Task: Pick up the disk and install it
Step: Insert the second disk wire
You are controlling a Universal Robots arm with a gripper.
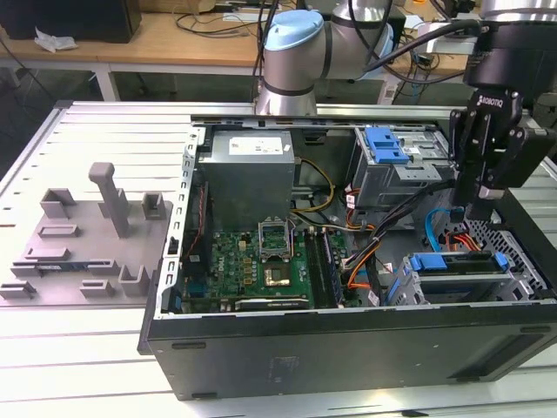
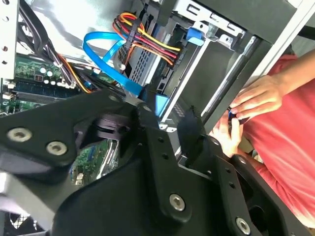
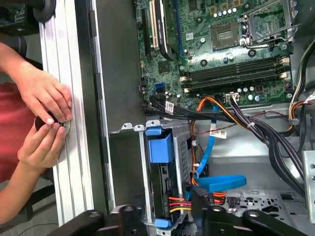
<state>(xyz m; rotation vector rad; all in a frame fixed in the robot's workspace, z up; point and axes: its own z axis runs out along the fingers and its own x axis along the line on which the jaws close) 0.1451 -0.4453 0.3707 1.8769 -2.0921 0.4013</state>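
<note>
Black PC case (image 1: 348, 348) lies open across the exterior view's middle, holding the motherboard (image 1: 252, 266) and, lower right, a drive cage (image 1: 461, 283) with the disk (image 1: 457, 264) seated inside. Gripper (image 1: 486, 196) hovers above it, fingers parted, grasping nothing.

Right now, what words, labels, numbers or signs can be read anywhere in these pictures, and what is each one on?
No text here can be quoted with confidence.
White sticker on the grey metal box: print too small to read.
White lettering on the body of the pincer: a maker's mark, left unquoted.
White cable tags: blurred.
Markings on the circuit board: too small to read.
</note>
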